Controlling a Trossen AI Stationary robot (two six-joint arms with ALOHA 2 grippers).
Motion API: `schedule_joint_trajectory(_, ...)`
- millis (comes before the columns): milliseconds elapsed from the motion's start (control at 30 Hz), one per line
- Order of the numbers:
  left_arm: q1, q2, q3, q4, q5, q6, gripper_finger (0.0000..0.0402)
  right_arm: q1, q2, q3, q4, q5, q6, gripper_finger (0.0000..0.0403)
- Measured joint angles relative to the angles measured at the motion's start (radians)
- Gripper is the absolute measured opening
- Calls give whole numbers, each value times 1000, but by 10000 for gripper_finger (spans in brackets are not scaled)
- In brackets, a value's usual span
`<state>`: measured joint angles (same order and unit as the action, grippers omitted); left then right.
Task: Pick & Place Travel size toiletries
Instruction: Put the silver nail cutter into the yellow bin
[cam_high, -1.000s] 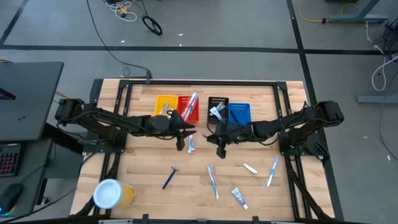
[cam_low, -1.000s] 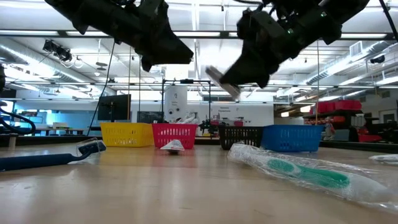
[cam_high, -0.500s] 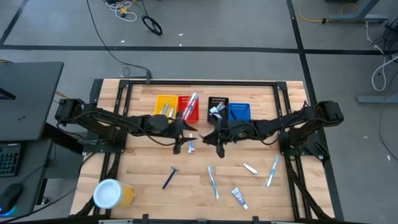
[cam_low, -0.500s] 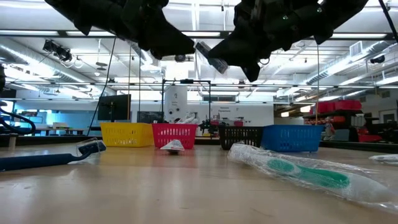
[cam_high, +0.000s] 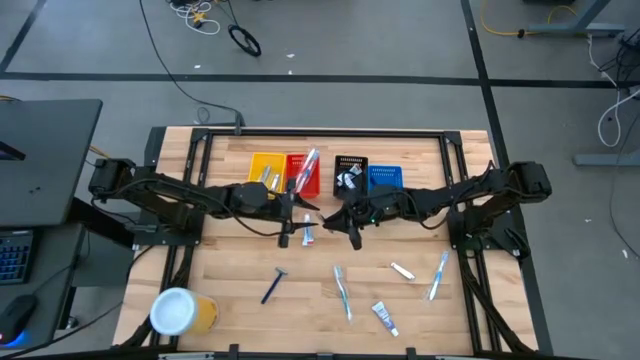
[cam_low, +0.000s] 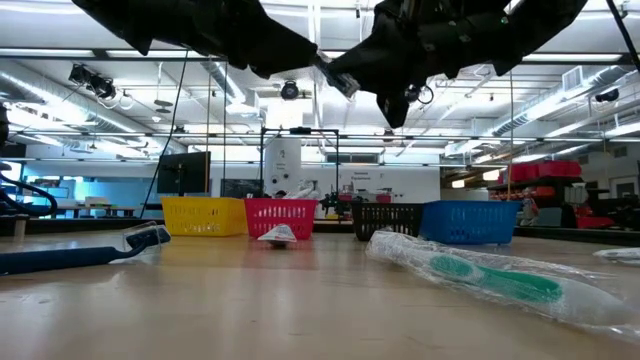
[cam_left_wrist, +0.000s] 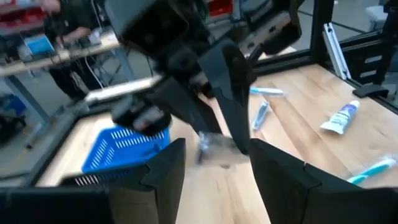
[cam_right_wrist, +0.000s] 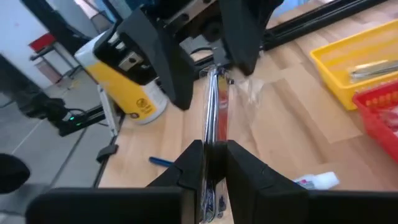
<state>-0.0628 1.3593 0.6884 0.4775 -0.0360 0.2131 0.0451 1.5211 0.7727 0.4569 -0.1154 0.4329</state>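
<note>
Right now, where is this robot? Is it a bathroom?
Probably not a bathroom. It looks like a big workshop or lab: ceiling strip lights, red shelves in the hall behind, cables on the grey floor, and a wooden table in a metal frame.

A slim silvery packet (cam_right_wrist: 214, 112) hangs in the air over mid-table, pinched at one end. On the wood below lie loose toiletries — a dark blue razor (cam_high: 273, 285), a wrapped green toothbrush (cam_high: 342, 291), a blue toothbrush (cam_high: 438, 275), and two small white tubes (cam_high: 384, 317) (cam_high: 307, 232).
</note>
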Motion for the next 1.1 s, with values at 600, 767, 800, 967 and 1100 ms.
schedule_joint_trajectory(600,27,0,0,62,224,56,185,-1,43,0,115,-89,-3,51)
schedule_joint_trajectory(767,30,0,0,56,270,55,185,-13,81,26,129,-131,-4,51)
schedule_joint_trajectory(800,30,0,0,50,273,55,185,-20,83,34,133,-159,-4,51)
schedule_joint_trajectory(967,30,0,1,-5,271,48,185,-41,84,37,133,-226,-3,51)
schedule_joint_trajectory(1100,30,0,1,-27,266,46,185,-48,84,37,121,-229,-7,51)
